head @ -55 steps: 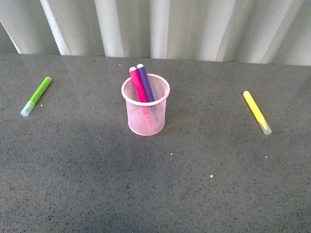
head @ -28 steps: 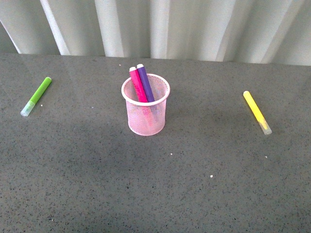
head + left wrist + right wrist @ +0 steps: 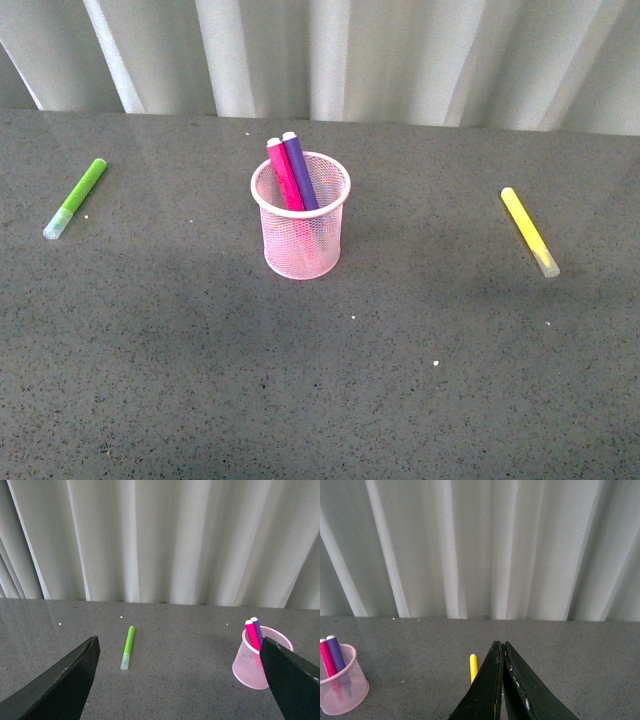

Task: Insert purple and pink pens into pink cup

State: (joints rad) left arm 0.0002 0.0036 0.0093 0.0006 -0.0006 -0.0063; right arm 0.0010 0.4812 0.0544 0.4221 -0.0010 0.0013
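**A:** Nothing is shifting between the earlier front frames and this one; the cup, its two pens and both loose markers are sitting exactly where they were.

**B:** So where are the task's things sitting?

**A:** One pink cup (image 3: 300, 215) is standing upright near the middle of the grey table (image 3: 330, 390). Two pens are leaning inside it side by side, tips poking above the rim toward the back: one pink pen (image 3: 284, 176) and one purple pen (image 3: 299, 171), touching each other.

**B:** And outside the cup?

**A:** Two markers are lying flat, well apart from it: one green marker (image 3: 75, 198) off to the left, one yellow marker (image 3: 529, 231) off to the right. A white curtain (image 3: 330, 55) is hanging behind the table.

**B:** The grippers?

**A:** Neither is showing in the front view. In its wrist view the left gripper (image 3: 180, 680) is spreading wide with nothing between its jaws. The right gripper (image 3: 501, 680) is pressing its jaws together, gripping nothing.
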